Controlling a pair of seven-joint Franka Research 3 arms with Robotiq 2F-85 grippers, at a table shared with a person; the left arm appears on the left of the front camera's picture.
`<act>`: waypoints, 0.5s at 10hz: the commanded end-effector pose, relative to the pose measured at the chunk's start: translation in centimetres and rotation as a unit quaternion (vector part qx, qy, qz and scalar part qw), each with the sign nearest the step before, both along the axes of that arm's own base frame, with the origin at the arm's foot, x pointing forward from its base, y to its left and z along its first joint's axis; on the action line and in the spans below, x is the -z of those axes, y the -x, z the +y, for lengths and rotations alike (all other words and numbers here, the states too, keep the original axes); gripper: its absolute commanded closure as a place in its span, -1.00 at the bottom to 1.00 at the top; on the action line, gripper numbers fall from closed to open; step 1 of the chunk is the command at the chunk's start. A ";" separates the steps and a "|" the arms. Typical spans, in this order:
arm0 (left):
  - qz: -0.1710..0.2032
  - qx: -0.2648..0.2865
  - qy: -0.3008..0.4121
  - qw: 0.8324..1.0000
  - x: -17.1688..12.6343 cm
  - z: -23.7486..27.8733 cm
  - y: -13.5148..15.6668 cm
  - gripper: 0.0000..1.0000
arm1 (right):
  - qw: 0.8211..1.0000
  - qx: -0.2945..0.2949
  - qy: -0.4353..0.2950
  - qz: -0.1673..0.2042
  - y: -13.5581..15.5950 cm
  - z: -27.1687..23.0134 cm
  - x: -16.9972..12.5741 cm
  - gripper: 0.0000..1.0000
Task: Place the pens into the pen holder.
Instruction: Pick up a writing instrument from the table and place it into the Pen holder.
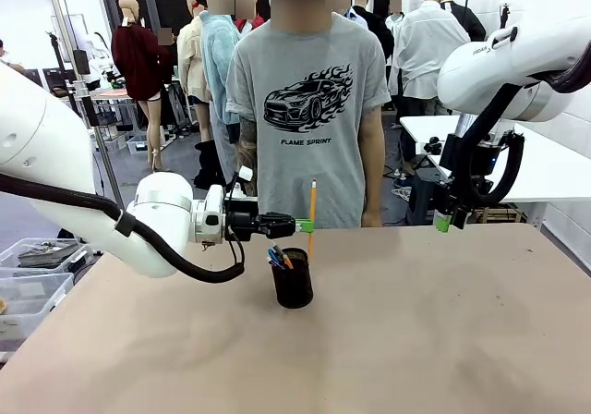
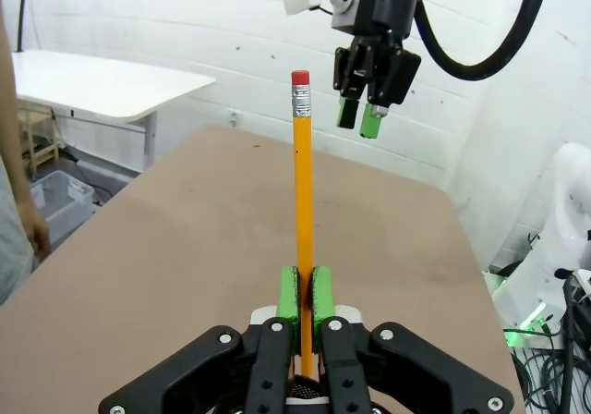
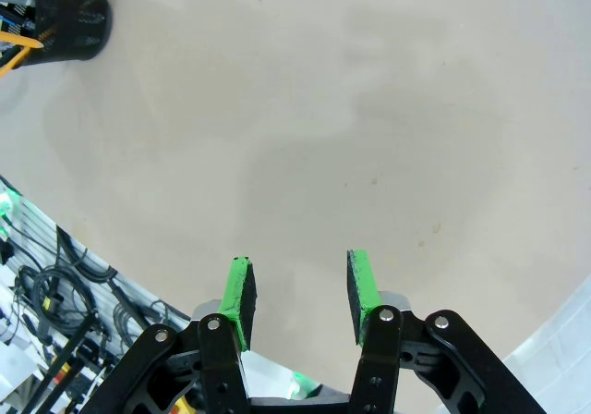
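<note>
Nearest the front camera stretches the bare tan table [image 1: 416,340], its near edge running along the bottom of the front view. Toward the middle of the table, somewhat left of center and closer to the far edge than the near one, stands the pen holder [image 1: 293,283], a black mesh cup, upright, with a few pens [image 1: 280,257] leaning inside it, a dark blue one among them. In the right wrist view the holder [image 3: 72,24] sits on the table well apart from that arm's fingers, with an orange tip poking from its mouth.

Just above the holder's rim on its right side, the yellow-orange pencil [image 1: 312,220] stands upright, its lower tip at or just inside the rim; which of the two cannot be told. The left end effector [image 1: 303,225] reaches in level from the left side and is clenched on the pencil's lower half. In the left wrist view its green pads [image 2: 288,292] press both sides of the pencil [image 2: 301,211], whose red eraser end points away from the wrist.

Farther off and higher, toward the right side, the right end effector [image 1: 450,219] hangs above the table with its jaws parted and nothing between them; its fingers [image 3: 242,298] frame bare table.

Beyond the far edge stands a person [image 1: 309,100] in a grey printed shirt, arms down.
</note>
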State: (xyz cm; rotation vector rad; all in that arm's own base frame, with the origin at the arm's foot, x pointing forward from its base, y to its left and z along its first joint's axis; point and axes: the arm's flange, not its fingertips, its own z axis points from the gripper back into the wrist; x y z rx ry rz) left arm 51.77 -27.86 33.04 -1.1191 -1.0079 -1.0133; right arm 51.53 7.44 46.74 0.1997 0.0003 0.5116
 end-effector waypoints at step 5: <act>-0.019 0.023 0.040 0.999 -0.9 0.3 0.1 1.00 | 1.000 -0.006 -0.011 0.001 0.0 0.0 0.0 -0.03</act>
